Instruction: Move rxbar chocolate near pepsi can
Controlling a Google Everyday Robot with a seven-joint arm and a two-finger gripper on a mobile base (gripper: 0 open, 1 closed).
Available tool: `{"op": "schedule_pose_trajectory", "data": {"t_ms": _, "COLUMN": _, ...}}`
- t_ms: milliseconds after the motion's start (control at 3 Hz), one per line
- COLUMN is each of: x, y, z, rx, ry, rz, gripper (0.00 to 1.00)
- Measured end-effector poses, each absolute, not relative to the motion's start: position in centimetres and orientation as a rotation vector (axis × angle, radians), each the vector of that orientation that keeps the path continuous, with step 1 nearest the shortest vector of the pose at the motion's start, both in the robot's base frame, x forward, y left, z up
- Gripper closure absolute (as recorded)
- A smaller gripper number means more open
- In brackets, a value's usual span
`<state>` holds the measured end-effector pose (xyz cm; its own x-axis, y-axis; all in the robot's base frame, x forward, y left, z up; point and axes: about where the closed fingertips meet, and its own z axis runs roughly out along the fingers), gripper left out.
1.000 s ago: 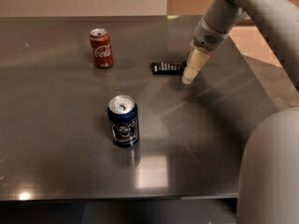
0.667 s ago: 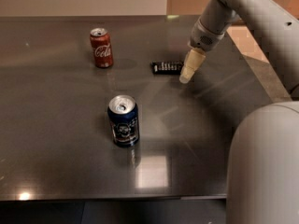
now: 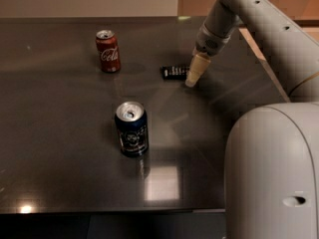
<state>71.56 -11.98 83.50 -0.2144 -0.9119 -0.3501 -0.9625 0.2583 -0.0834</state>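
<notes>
Camera view. On a dark desk (image 3: 60, 133), toward the far edge and right of the middle: the rxbar chocolate (image 3: 174, 72), flat, long side running along the far edge, white lettering up.

Right at the bar's right end: the claw (image 3: 190, 82), cream-coloured, pointing down with its tip at the desk surface, possibly touching the bar, though hard to say from this angle. Spread or pressed together: cannot tell.

Closer to the front edge, about midway between the left and right edges: the pepsi can (image 3: 132, 129), upright, silver top showing, well apart from the bar.

Near the far edge, left of the bar: a red Coca-Cola can (image 3: 108, 51), upright.

Reaching in over the far right corner: the pale arm (image 3: 234, 14). Covering the front right corner: the robot's rounded body (image 3: 271, 173).
</notes>
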Motion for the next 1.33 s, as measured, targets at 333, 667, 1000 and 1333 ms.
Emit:
{"op": "schedule_pose_trajectory", "data": {"t_ms": 333, "x": 72.11, "y": -11.79, "z": 82.99, "rx": -1.725, "ry": 2.217, "rz": 0.224, "gripper": 0.41}}
{"op": "schedule_pose_trajectory", "data": {"t_ms": 667, "x": 72.47, "y": -11.76, "z": 82.79, "rx": -1.731, "ry": 2.218, "rz": 0.221, "gripper": 0.65}}
{"op": "schedule_pose_trajectory", "data": {"t_ms": 1000, "x": 72.29, "y": -11.9, "z": 82.67, "rx": -1.74, "ry": 2.219, "rz": 0.218, "gripper": 0.88}}
{"op": "schedule_pose_trajectory", "data": {"t_ms": 1333, "x": 72.29, "y": -11.9, "z": 82.75, "rx": -1.74, "ry": 2.219, "rz": 0.218, "gripper": 1.0}}
